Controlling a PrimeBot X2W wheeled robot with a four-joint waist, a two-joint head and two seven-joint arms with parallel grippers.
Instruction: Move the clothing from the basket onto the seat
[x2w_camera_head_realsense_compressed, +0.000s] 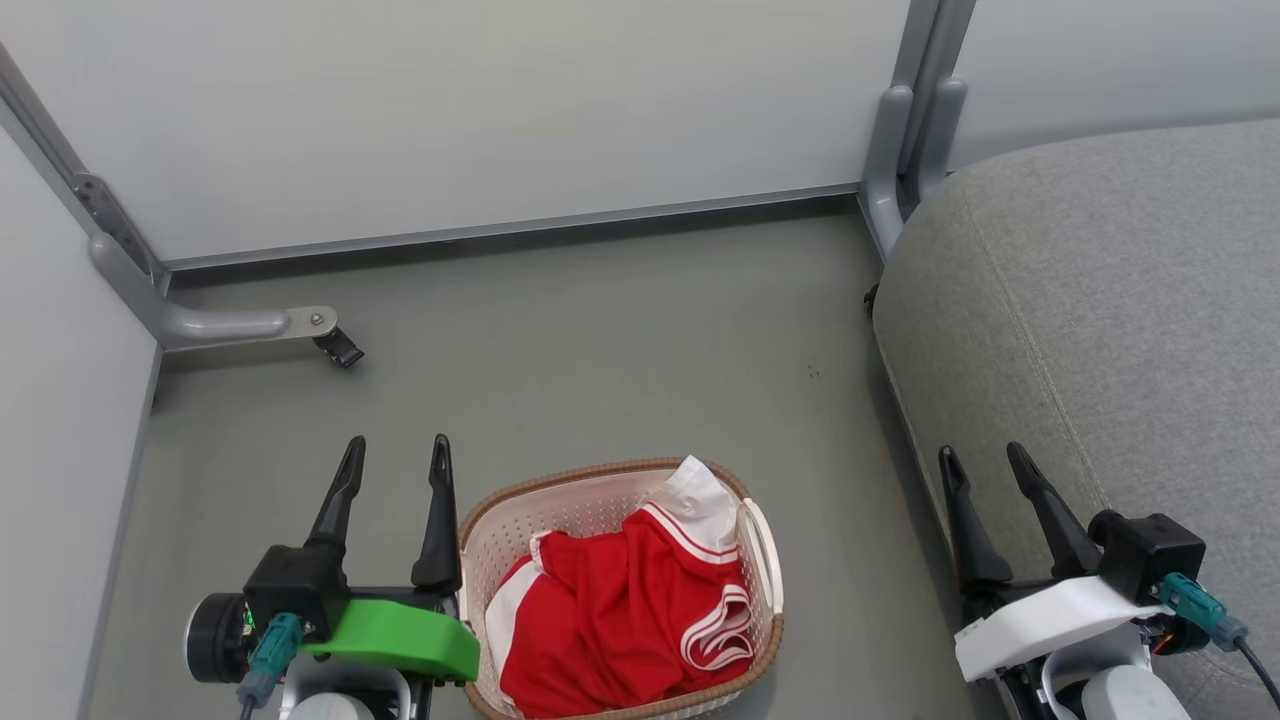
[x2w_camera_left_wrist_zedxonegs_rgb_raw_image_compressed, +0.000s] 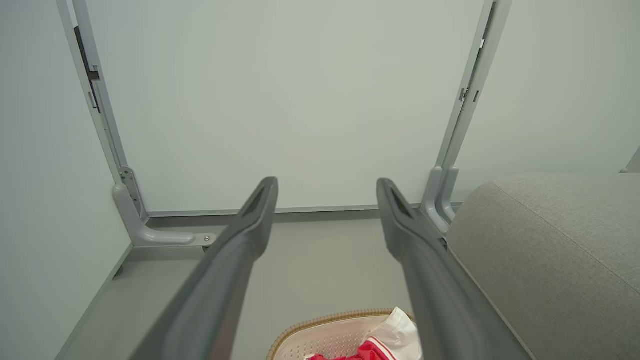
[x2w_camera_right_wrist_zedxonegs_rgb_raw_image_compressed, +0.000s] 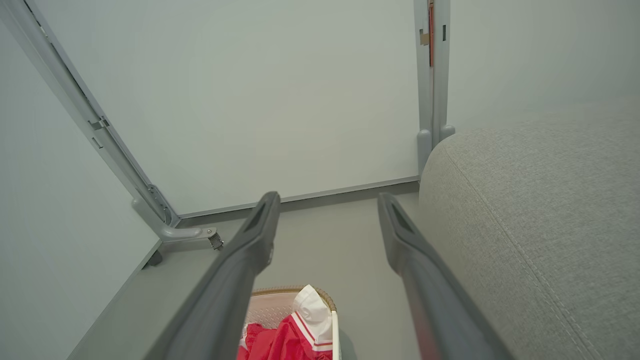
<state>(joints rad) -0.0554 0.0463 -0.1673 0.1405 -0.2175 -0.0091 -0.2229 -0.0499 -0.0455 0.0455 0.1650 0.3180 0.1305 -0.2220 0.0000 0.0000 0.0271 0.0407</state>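
The red clothing with white panels and striped trim lies heaped in the cream basket on the floor, low in the head view. One white part hangs over the basket's far rim. My left gripper stands open just left of the basket, nothing between its fingers. My right gripper is open at the lower right, over the front edge of the grey seat. The left wrist view shows the basket and clothing below its open gripper; the right wrist view shows clothing beside the seat.
White partition panels with grey metal posts close off the back and left. A grey foot with a caster juts onto the floor at the left. Grey floor lies between the basket, the panels and the seat.
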